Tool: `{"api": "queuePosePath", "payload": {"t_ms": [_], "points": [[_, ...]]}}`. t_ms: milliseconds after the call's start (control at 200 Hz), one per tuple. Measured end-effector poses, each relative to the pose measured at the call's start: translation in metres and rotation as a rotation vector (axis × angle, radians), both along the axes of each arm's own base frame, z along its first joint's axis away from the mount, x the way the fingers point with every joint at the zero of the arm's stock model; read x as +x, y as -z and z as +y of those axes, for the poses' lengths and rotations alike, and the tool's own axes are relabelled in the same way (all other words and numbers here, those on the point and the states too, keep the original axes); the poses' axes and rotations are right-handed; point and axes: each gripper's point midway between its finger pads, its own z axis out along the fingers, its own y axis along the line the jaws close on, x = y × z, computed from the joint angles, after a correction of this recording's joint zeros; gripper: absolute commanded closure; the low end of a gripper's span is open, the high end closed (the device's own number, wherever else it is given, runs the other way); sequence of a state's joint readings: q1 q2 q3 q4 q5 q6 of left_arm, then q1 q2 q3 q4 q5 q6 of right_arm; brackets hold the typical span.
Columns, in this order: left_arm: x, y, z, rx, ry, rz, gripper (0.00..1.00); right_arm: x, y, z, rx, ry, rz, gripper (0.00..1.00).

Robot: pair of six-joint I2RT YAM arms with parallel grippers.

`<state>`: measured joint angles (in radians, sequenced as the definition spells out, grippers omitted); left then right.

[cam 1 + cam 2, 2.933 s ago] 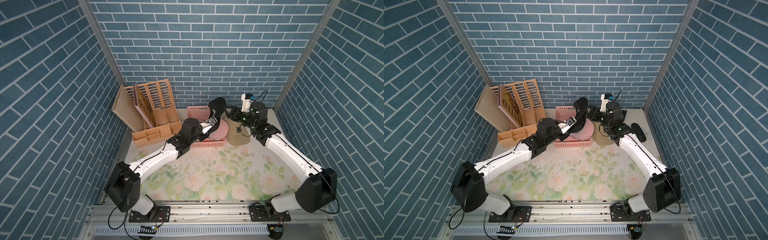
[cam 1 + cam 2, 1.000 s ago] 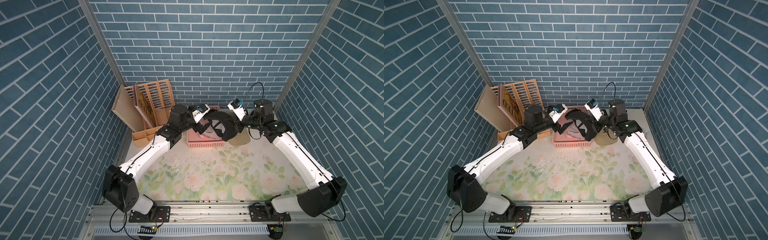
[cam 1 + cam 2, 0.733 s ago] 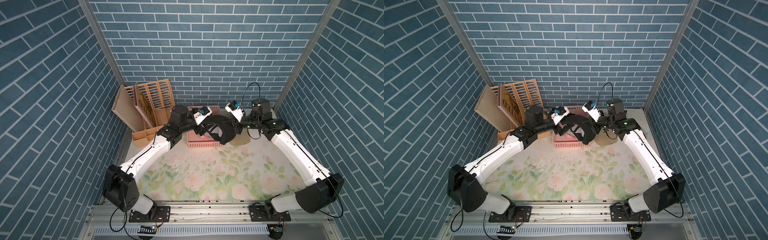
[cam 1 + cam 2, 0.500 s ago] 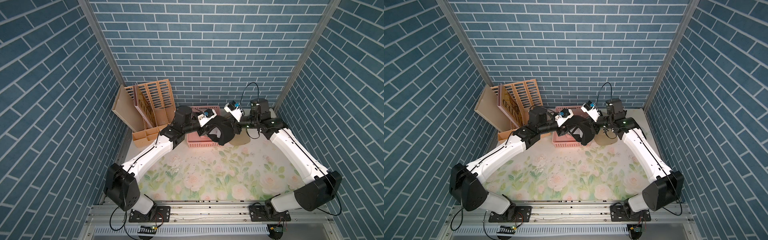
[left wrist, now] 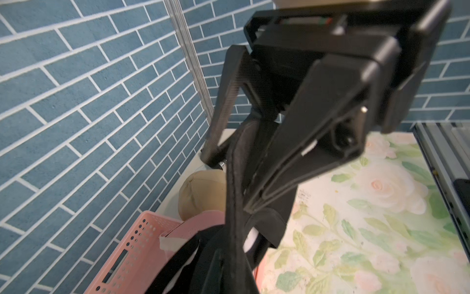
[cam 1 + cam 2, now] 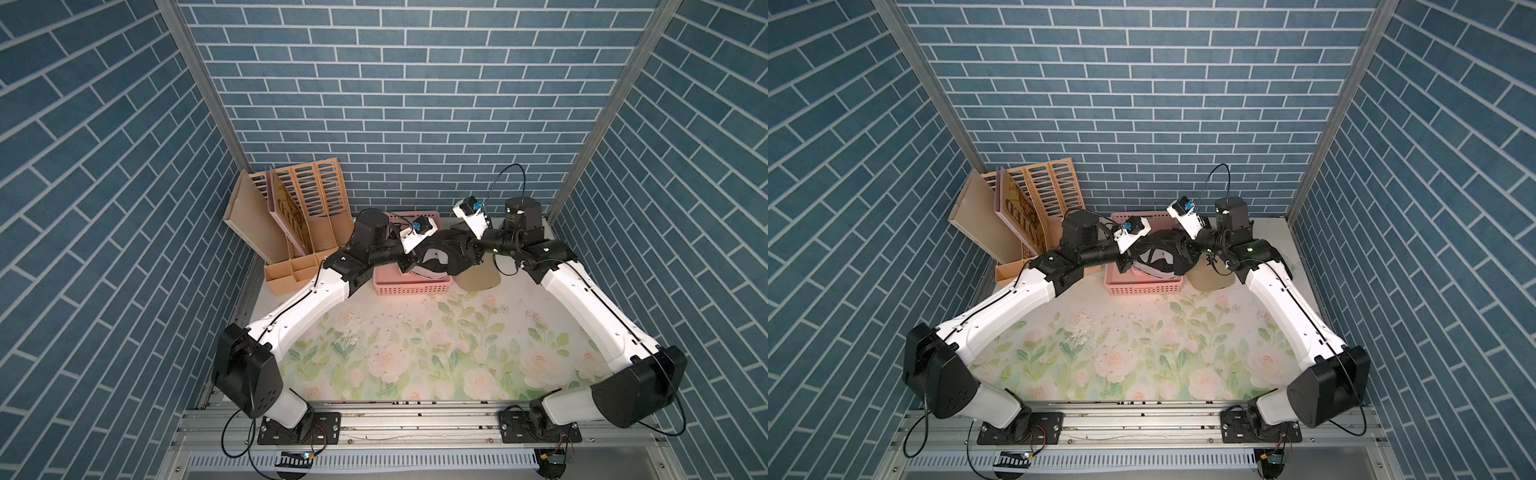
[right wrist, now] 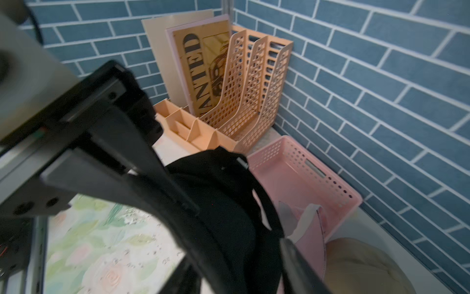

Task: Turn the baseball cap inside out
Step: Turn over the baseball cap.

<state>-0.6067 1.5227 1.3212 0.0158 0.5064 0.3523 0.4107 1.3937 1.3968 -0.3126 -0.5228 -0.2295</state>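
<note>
Black baseball cap (image 6: 451,258) hangs over pink basket (image 6: 411,287), left hand (image 6: 409,266) pinched shut on its rim, right hand (image 6: 471,252) parted astride the band; it should bite crown lining deep, pulling against left's anchor.

Both top views look steeply down from high above the front rail (image 6: 395,424) toward the back wall (image 6: 395,104), far enough to cover the whole table (image 6: 415,345); their fields are almost identical. The left wrist camera faces the back right corner at close range. The right wrist camera faces the back left corner and the file rack (image 7: 251,101), equally close. Both wrist views share the black cap (image 5: 235,183) and the pink basket (image 5: 127,254).
</note>
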Motion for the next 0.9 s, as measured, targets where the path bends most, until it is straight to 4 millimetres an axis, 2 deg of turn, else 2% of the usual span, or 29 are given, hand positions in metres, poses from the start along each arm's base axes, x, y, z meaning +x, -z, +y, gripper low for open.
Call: {"api": "queuePosePath", "payload": {"t_ms": [140, 345, 445, 565, 645, 715, 900], "points": [[0.013, -0.004, 0.014, -0.121, -0.109, 0.051, 1.0, 0.0, -0.012, -0.036, 0.053, 0.163, -0.068, 0.28], [0.03, -0.046, 0.037, -0.347, -0.211, 0.115, 1.0, -0.015, -0.032, -0.076, 0.125, 0.299, -0.18, 0.25], [0.026, -0.062, 0.039, -0.386, -0.182, 0.116, 0.98, -0.005, -0.026, -0.094, 0.148, 0.366, -0.156, 0.25], [0.009, -0.066, 0.038, -0.319, -0.126, 0.011, 0.95, 0.015, -0.002, -0.122, 0.174, 0.471, -0.066, 0.25], [-0.005, -0.055, 0.04, -0.247, -0.095, -0.098, 0.99, 0.024, 0.013, -0.136, 0.188, 0.518, -0.007, 0.25], [-0.014, -0.035, 0.043, -0.167, -0.072, -0.195, 1.0, 0.03, 0.022, -0.143, 0.199, 0.535, 0.034, 0.26], [-0.024, 0.026, 0.041, 0.056, 0.019, -0.396, 1.0, 0.038, 0.048, -0.128, 0.199, 0.457, 0.155, 0.26]]}}
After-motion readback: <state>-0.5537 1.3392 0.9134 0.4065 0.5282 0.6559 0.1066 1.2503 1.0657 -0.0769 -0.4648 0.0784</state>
